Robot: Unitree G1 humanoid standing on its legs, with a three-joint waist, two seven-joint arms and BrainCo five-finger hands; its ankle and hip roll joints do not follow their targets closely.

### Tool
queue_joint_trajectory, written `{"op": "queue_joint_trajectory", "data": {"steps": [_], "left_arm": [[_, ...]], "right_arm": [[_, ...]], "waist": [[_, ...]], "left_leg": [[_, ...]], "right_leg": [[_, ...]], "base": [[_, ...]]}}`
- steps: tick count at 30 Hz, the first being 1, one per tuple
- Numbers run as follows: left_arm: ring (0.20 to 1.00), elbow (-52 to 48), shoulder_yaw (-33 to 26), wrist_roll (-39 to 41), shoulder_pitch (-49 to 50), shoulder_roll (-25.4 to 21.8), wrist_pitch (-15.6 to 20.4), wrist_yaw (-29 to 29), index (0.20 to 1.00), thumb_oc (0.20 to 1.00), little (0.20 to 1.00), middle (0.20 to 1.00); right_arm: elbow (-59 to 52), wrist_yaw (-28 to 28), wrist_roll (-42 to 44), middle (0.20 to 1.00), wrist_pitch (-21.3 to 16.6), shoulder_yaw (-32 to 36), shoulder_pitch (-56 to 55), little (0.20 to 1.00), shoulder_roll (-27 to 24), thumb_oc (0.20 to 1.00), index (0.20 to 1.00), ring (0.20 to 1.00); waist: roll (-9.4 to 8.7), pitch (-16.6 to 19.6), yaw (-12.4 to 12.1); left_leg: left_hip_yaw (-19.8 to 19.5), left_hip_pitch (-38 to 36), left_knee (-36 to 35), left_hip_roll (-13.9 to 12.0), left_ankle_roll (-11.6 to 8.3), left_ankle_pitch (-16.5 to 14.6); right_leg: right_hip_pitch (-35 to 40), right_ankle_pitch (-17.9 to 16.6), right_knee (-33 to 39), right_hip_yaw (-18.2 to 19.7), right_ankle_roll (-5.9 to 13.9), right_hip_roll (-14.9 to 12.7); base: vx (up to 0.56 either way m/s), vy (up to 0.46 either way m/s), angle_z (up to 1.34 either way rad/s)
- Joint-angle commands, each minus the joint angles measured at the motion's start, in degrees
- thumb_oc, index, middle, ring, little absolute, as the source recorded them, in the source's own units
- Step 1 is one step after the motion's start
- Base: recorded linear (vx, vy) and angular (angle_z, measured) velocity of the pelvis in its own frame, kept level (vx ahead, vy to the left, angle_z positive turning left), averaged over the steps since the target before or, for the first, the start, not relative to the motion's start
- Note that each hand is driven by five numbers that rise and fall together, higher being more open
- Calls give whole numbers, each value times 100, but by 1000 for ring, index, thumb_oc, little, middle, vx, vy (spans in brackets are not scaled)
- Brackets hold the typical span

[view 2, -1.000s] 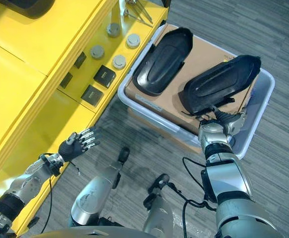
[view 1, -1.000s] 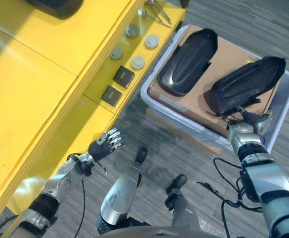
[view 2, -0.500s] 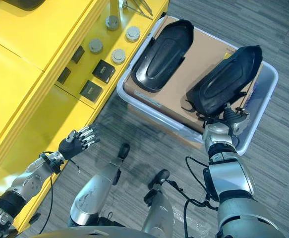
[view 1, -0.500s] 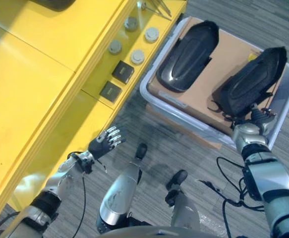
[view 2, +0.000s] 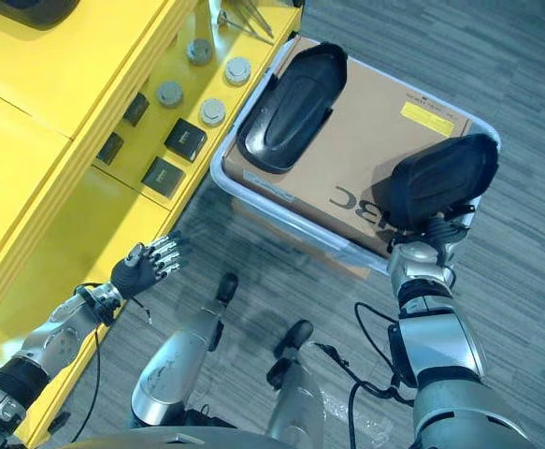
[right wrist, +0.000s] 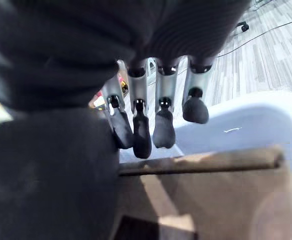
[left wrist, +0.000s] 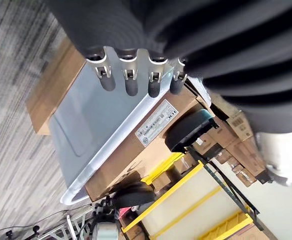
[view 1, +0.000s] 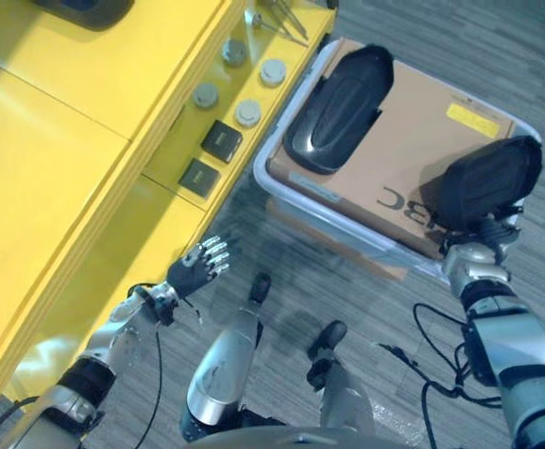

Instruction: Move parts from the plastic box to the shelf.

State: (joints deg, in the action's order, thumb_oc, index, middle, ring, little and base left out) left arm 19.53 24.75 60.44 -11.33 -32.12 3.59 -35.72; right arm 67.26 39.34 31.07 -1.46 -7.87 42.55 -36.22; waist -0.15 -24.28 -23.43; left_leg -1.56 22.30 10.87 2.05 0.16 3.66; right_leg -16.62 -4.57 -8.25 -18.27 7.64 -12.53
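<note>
Lifted part [view 2: 442,180], right hand [view 2: 420,262] raised.

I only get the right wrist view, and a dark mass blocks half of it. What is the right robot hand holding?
Observer: In the head views the right robot hand grips the near end of a black part, which tilts up off the cardboard in the box.
Operator: Anything else in the box?
Observer: A second part lies flat on the cardboard, at the end nearest the shelf.
Operator: And the left robot hand?
Observer: The left robot hand is open and holds nothing, over the floor beside the shelf.
</note>
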Motion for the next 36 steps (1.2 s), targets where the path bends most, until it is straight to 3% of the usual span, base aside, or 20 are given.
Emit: {"op": "queue_joint_trajectory", "data": {"steps": [1, 4, 8, 10, 11, 14, 16, 18, 20, 27, 32, 36], "left_arm": [[1000, -405, -75, -22, 259, 7, 102, -335, 1000, 1000, 1000, 1000], [1000, -651, -197, -61, 356, -29, 4, -315, 1000, 1000, 1000, 1000], [1000, -1161, -536, -149, 550, 102, -494, 243, 1000, 1000, 1000, 1000], [1000, -1240, -626, -164, 589, 138, -694, 362, 1000, 1000, 1000, 1000], [1000, -1318, -789, -143, 656, 253, -1183, 607, 1000, 1000, 1000, 1000], [1000, -1441, -1004, -406, 746, 438, -1653, 685, 1000, 1000, 1000, 1000], [1000, -1520, -1089, -539, 755, 534, -2061, 1131, 1000, 1000, 1000, 1000], [1000, -1458, -1109, -704, 714, 572, -2153, 1295, 1000, 1000, 1000, 1000], [1000, -1329, -1067, -1038, 531, 698, -2782, 1457, 1000, 1000, 1000, 1000], [1000, -461, -703, -510, -182, 1023, -3771, 2013, 1000, 1000, 1000, 1000], [1000, -47, -386, 393, -656, 1377, -3883, 2623, 1000, 1000, 1000, 1000], [1000, 139, -219, 1266, -1020, 1799, -3490, 3255, 1000, 1000, 1000, 1000]], "right_arm": [[-680, -132, -413, 200, -313, -253, -322, 200, -164, 200, 200, 200], [-1144, -165, -535, 200, -227, -280, -554, 200, -126, 200, 200, 200], [-2309, -553, -1359, 200, 295, -262, -1041, 200, -7, 200, 200, 200], [-2532, -694, -1497, 200, 435, -268, -1124, 200, 0, 200, 200, 200], [-2865, -941, -1949, 200, 582, -269, -1317, 200, 25, 200, 200, 200], [-3318, -1267, -2240, 200, 819, -304, -1547, 200, 37, 200, 200, 200], [-3545, -1506, -2461, 200, 917, -332, -1681, 200, 76, 200, 200, 200], [-3682, -1639, -2552, 200, 1016, -386, -1717, 200, 92, 200, 200, 200], [-3852, -1944, -2757, 200, 1141, -509, -1743, 200, 119, 200, 200, 200], [-4090, -2554, -3187, 200, 1132, -1024, -1599, 200, 178, 200, 200, 200], [-4122, -2881, -3359, 200, 1015, -1434, -1413, 200, 263, 200, 200, 200], [-4158, -3158, -3528, 200, 857, -1820, -1266, 200, 426, 200, 200, 200]], "waist": [[-84, 310, -79], [-164, 458, -63], [-329, 993, -1], [-341, 1086, 11], [-355, 1257, 35], [-360, 1509, 93], [-337, 1681, 151], [-320, 1778, 208], [-262, 1957, 318], [-136, 2192, 672], [-129, 2254, 878], [-157, 2279, 1025]], "left_leg": [[-645, 31, -265, 227, 188, -323], [-706, -178, -350, 205, 157, -340], [-816, -764, -665, 154, 87, -347], [-823, -863, -720, 146, 71, -342], [-840, -1040, -823, 143, 53, -342], [-815, -1261, -923, 112, 27, -324], [-776, -1427, -1015, 82, 11, -299], [-725, -1543, -1082, 61, -1, -282], [-649, -1724, -1179, 15, -25, -246], [-383, -2084, -1317, -85, -67, -221], [-202, -2201, -1327, -146, -85, -243], [-48, -2261, -1296, -208, -123, -273]], "right_leg": [[77, 236, -336, -41, 601, -167], [314, 241, -196, -36, 588, -126], [893, 287, 164, 142, 544, 18], [979, 299, 211, 179, 540, 33], [1131, 309, 318, 268, 532, 69], [1305, 315, 416, 395, 511, 79], [1411, 329, 463, 493, 501, 93], [1481, 336, 491, 551, 497, 100], [1607, 351, 556, 702, 489, 125], [1819, 380, 609, 923, 503, 134], [1879, 389, 634, 1008, 498, 142], [1917, 373, 683, 1055, 480, 154]], "base": [[67, -118, 1], [73, -99, -2], [130, -82, -4], [111, -10, -4], [102, -7, -1], [124, 21, -2], [106, 45, -2], [94, 51, -13], [104, 58, -16], [61, 25, -13], [23, -15, -13], [18, -28, -13]]}}
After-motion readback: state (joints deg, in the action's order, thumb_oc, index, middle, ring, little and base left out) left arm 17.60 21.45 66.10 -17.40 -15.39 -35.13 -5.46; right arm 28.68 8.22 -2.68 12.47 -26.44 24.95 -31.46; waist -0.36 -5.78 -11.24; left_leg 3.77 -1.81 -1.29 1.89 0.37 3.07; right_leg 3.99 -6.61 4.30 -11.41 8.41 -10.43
